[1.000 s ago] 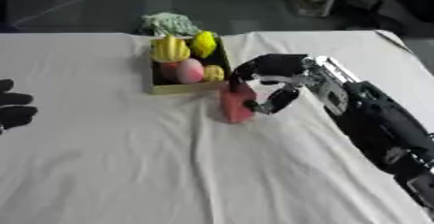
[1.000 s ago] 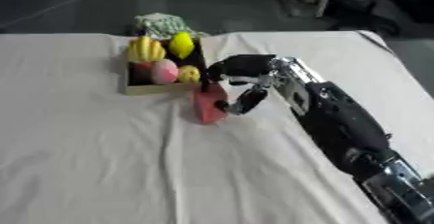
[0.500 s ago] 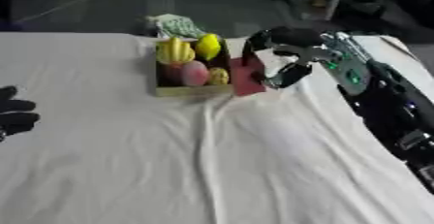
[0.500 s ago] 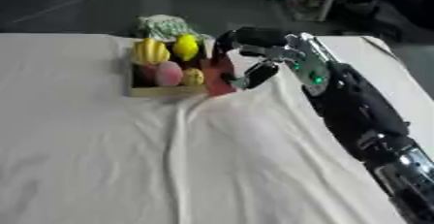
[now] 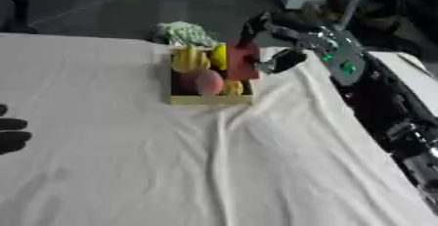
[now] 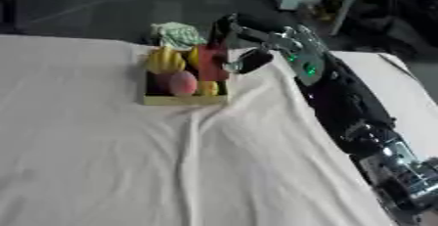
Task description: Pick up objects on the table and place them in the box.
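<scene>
— Right hand (image 5: 272,44)?
— Curled around red block (image 5: 243,62), at right side of box (image 5: 209,99), over the rim.
— Inside the box?
— Bananas (image 5: 188,59), peach (image 5: 202,81), lemon (image 5: 220,55).
— Left hand (image 5: 12,131)?
— At left edge above white cloth (image 5: 214,161); fingers open, holding nothing.

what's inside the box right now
The box holds a bunch of bananas, a pink peach-like fruit, a lemon and a small yellow piece. The right hand holds a red block over its right side. The box floor is hidden.
</scene>
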{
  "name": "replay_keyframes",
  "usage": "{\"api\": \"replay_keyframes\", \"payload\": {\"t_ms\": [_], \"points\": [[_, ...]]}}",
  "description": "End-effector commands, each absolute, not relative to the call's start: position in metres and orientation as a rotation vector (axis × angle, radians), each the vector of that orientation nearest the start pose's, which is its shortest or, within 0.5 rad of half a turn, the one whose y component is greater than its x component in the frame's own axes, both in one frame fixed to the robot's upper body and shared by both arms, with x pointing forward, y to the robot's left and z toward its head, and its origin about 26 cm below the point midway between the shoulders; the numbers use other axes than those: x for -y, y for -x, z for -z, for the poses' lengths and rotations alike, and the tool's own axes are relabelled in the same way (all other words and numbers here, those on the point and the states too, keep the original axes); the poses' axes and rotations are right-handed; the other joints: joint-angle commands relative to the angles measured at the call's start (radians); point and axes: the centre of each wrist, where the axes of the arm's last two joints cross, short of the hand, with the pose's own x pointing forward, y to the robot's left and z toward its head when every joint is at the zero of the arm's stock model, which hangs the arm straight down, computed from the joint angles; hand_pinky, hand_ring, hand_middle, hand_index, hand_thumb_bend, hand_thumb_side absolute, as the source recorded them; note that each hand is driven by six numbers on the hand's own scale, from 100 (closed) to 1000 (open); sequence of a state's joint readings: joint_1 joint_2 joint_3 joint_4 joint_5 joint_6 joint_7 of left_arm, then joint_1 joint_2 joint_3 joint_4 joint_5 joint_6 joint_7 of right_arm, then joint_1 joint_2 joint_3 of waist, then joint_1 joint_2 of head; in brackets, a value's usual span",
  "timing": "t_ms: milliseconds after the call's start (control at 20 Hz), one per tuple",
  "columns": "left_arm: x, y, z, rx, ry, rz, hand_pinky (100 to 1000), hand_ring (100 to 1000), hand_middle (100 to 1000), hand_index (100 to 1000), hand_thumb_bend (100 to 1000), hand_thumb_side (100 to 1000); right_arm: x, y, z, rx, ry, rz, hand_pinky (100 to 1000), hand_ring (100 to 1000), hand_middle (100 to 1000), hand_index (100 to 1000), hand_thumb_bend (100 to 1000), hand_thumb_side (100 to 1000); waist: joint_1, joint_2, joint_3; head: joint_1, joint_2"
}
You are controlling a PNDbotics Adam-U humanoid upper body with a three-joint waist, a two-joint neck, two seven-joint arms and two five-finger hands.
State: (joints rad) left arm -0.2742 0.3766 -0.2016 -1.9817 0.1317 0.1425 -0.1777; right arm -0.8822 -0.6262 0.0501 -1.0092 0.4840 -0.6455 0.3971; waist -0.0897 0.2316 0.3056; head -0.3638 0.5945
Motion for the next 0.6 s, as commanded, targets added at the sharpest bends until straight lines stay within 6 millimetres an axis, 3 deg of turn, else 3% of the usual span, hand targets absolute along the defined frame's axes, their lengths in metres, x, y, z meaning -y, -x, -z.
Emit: {"api": "replay_keyframes", "payload": {"t_ms": [50,250,600], "points": [[-0.22,-0.293,-0.182,1.992,0.206,0.696,841,774,741,920,100,848,0.38,-0.451,-0.255,1.966,0.738,-1.413,710,641,413,586,100,198,0.0,-0.014,0.009,-0.023,-0.022],[-0.22,-0.293,-0.182,1.995,0.204,0.691,841,774,740,919,100,847,0.38,-0.454,-0.249,1.98,0.78,-1.342,706,639,422,599,100,189,-0.002,-0.013,0.02,-0.036,-0.029],[-0.218,-0.294,-0.182,1.995,0.214,0.682,842,773,739,919,100,852,0.367,-0.463,-0.223,1.982,0.8,-1.253,701,659,481,672,100,206,0.0,-0.011,0.028,-0.045,-0.035]]}}
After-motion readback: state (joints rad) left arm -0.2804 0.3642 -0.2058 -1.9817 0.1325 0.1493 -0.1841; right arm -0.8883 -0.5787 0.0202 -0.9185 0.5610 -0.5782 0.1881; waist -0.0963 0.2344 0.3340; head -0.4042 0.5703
